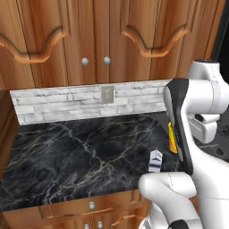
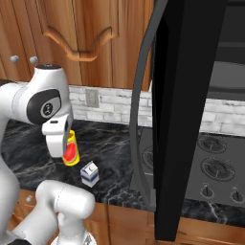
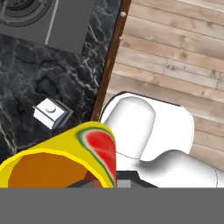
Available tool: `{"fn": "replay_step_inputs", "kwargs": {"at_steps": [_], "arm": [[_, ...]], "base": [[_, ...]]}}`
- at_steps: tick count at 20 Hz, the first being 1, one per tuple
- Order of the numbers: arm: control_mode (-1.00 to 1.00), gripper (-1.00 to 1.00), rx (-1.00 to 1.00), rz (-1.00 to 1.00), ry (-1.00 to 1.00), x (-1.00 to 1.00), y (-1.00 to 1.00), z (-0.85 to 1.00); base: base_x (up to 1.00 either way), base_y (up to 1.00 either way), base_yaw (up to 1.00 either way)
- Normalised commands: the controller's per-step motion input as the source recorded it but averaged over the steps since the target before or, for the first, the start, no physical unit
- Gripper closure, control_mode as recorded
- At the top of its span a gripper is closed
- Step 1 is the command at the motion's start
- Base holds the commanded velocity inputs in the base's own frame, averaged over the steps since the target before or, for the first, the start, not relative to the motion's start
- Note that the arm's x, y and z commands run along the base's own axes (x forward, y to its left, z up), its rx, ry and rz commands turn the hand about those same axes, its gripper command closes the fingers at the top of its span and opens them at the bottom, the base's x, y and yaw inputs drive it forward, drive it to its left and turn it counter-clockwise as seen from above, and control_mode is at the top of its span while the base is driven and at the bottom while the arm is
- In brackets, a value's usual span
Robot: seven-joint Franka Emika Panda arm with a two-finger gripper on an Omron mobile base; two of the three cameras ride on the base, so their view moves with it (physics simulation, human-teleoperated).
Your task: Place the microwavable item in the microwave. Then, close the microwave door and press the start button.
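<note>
Black marble counter [image 1: 80, 156] runs under wooden cabinets, with the stove top [image 2: 215, 162] to its right and the microwave door [image 2: 184, 119] hanging wide open above that stove. Your gripper [image 2: 64, 143] is closed around the yellow cup [image 2: 72, 149]; the hand view shows the cup [image 3: 65, 157] pressed right up at the fingers with its watermelon picture facing out, and it looks lifted clear of the counter, though you cannot confirm the gap under it.

The main risk is that door. It stands edge-on between the cup and the oven cavity, and its curved grey handle [image 2: 141, 95] bows out towards your arm. Swing straight right and the cup or forearm likely strikes the handle or the door edge, which could knock the cup loose. You probably need to rise and come around the door's free edge.

The milk carton [image 2: 89, 173] sits on the counter just below and beside the cup; a low sweep would clip it. The counter's front edge is near it too, so a bumped carton could go over.

Open room lies to the left over bare marble and upward in front of the cabinets.
</note>
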Motion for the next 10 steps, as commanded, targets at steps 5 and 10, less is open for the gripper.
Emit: {"fn": "replay_step_inputs", "kwargs": {"at_steps": [5,10], "arm": [[-1.00,1.00,0.00,0.00,0.05,0.00,0.00,0.00],[-1.00,1.00,0.00,0.00,0.01,-0.22,0.06,0.00]], "base": [[0.00,0.00,0.00],[0.00,0.00,0.00]]}}
